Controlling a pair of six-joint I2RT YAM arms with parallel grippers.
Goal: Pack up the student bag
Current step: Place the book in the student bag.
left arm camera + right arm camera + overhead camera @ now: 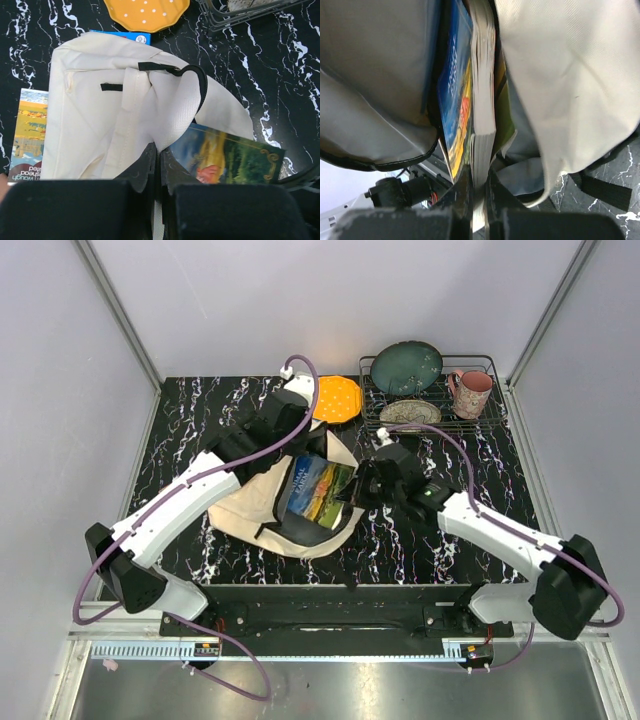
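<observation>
The right gripper is clamped on the lower edge of a paperback book. In the wrist view the book's long axis runs from the fingers toward 12 o'clock, between the walls of the student bag. The left gripper is pinched on the bag's cream webbing. Overhead, the bag lies mid-table, at 9 o'clock from the right gripper, the nearer arm. The lining hides the book's far end, so insertion depth is undeterminable.

Blocked at 12 o'clock of the student bag by an orange plate, at 1 to 2 by a wire rack. Crossed at 9 to 11 by the left arm, at 3 to 4 by the right arm. Plugged at the mouth by a book. Passable over bare table at 5 o'clock.
</observation>
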